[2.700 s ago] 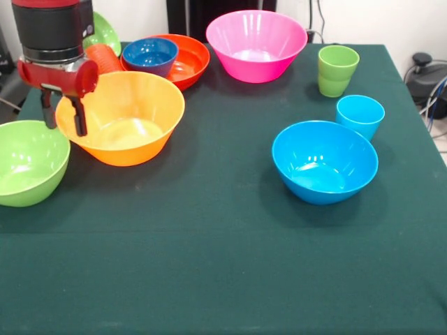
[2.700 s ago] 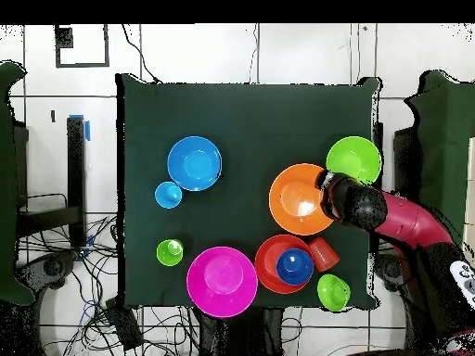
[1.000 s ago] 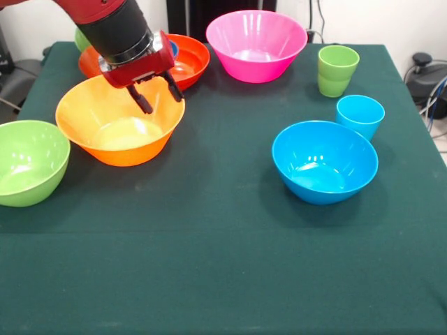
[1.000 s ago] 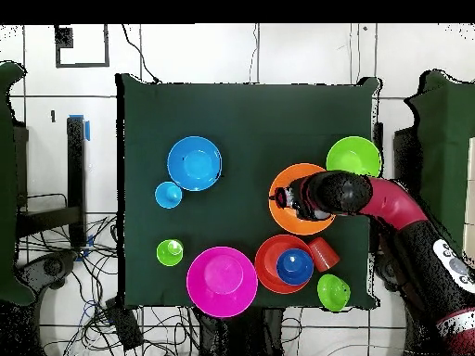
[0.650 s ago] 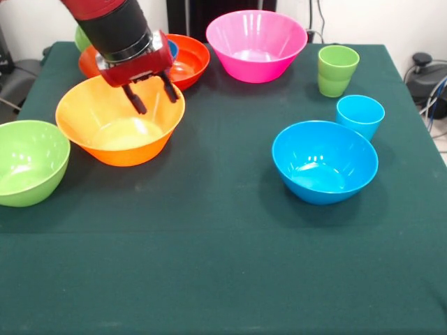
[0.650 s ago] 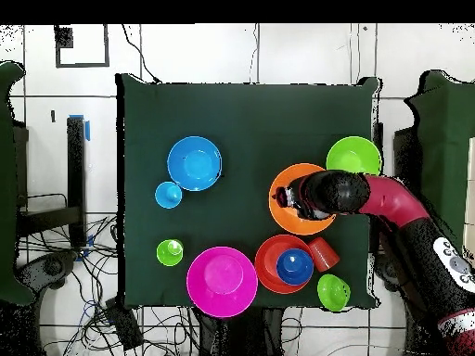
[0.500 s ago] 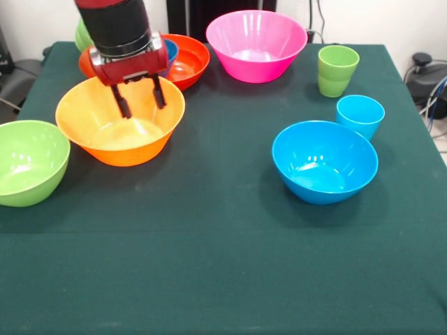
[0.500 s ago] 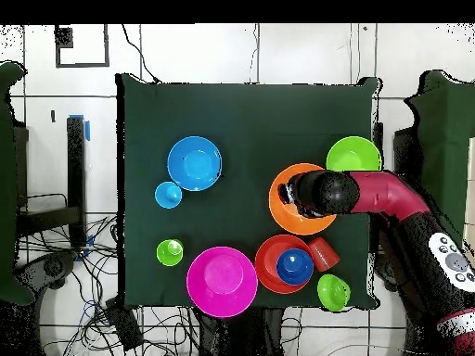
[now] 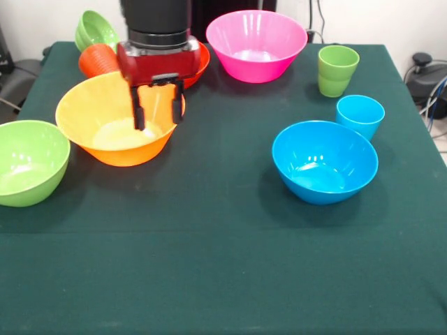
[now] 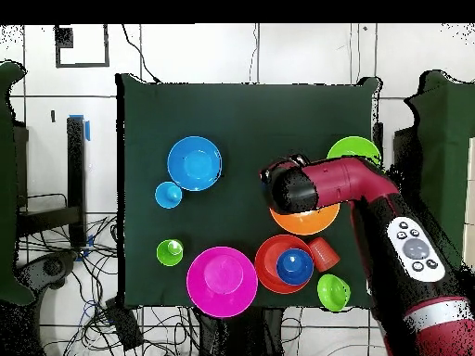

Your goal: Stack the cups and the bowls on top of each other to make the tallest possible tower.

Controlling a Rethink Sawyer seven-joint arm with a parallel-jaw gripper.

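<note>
Front view: tool [image 9: 157,105] hangs over the right rim of the large orange bowl [image 9: 105,136], fingers spread apart and empty, the rim between or just behind them. Lime green bowl [image 9: 28,162] sits just left of the orange one at the tabletop [image 9: 223,265] edge. Behind the arm, the red-orange bowl [image 9: 198,64] is mostly hidden; an orange cup [image 9: 96,60] lies on its side at far left with a small green bowl [image 9: 94,29] tilted behind it. Pink bowl [image 9: 256,45] far centre; green cup [image 9: 337,70] and light blue cup [image 9: 359,116] upright at right, blue bowl [image 9: 325,162] just before them. Overhead view: arm covers much of the orange bowl [image 10: 306,221]; small dark blue bowl [image 10: 294,266] rests inside the red-orange bowl [image 10: 269,252]. Nothing else stacked.
</note>
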